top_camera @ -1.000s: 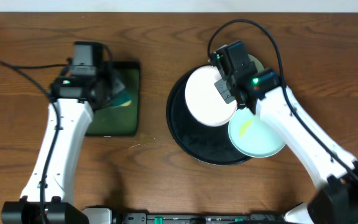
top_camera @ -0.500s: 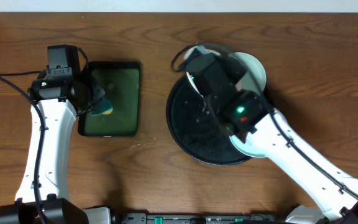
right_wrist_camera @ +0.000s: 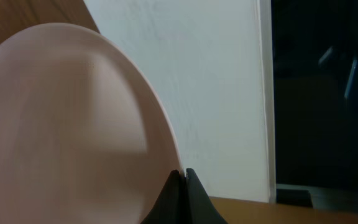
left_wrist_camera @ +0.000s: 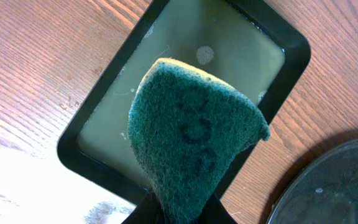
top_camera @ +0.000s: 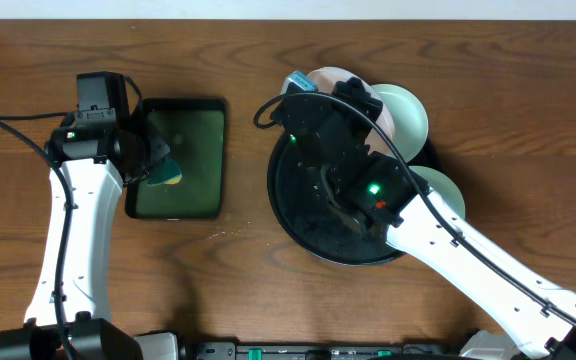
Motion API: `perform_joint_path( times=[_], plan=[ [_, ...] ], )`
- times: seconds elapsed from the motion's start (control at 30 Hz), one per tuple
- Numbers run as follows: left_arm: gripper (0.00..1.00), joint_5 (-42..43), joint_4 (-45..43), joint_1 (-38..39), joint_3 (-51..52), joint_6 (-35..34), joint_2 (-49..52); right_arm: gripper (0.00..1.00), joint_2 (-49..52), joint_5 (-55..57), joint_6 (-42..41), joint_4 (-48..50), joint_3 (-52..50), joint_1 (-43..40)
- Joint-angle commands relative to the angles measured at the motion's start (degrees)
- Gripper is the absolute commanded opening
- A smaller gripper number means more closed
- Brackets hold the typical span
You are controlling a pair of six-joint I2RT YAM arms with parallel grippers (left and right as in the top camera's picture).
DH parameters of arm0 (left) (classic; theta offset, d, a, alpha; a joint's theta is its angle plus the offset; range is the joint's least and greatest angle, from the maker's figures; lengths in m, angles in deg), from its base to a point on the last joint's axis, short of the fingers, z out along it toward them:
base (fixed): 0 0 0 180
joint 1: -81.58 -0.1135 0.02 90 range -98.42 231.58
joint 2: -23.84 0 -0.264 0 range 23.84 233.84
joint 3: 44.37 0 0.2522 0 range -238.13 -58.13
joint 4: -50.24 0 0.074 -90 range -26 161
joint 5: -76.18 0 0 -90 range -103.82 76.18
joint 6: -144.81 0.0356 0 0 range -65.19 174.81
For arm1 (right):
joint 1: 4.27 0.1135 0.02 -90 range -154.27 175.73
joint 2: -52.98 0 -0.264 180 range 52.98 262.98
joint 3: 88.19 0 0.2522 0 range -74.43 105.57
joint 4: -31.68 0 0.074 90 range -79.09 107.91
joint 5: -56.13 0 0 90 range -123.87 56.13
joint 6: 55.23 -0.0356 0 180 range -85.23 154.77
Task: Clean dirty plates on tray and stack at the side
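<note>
- In the overhead view, the round black tray [top_camera: 293, 205] was seen right of centre on the wooden table [top_camera: 238, 260], with the right arm laid across it.
- The raised plate [top_camera: 333, 78] was seen at the tray's upper edge, mostly hidden by the arm. The grip on it could not be made out from above.
- In the right wrist view the right gripper [right_wrist_camera: 180, 177] was shown pinched fully together on the rim of that plate [right_wrist_camera: 73, 124], which was held on edge and filled the left of the frame. Its visible face looked pale and unsmeared.
- A white wall and a dark area were seen behind the plate in the wrist view only.
- A second plate [top_camera: 408, 112], pale mint, was seen only from overhead, at the tray's upper right rim.
- A third plate [top_camera: 443, 188] was seen at the tray's right edge, partly covered by the arm. Whether it rested on the rim could not be told.
- At the left of the overhead frame, a sponge [top_camera: 165, 175] was held over the rectangular green tray [top_camera: 193, 130].
- In the left wrist view the left gripper [left_wrist_camera: 182, 208] was shown clamped nearly closed on the sponge's lower end.
- The sponge's green scouring face, its yellow edge and the wet-looking floor of the rectangular tray were shown most clearly in that view.
</note>
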Motion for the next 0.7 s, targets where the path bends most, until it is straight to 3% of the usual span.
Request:
perform_joint_path(
  times=[0.0,0.13,0.23,0.4,0.67],
  plan=[
    [0.08,0.1,0.2,-0.3,0.2,1.0,-0.1,0.01,-0.8,-6.3,-9.7,-4.1,-0.2,-0.8],
    [0.08,0.2,0.6,-0.2,0.2,1.0,-0.1,0.01,1.6,-40.1,-15.7,-15.1,-0.7,-8.2],
    [0.08,0.2,0.7,-0.2,0.2,1.0,-0.1,0.01,3.0,-43.5,-28.7,-14.8,-0.7,-14.7],
    [0.08,0.2,1.3,-0.2,0.2,1.0,-0.1,0.01,2.8,-54.0,-40.2,-12.9,-0.6,-29.5],
    [0.08,0.2,1.5,-0.2,0.2,1.0,-0.1,0.01,5.3,-71.4,-43.9,-16.0,-0.6,-57.5]
  ],
)
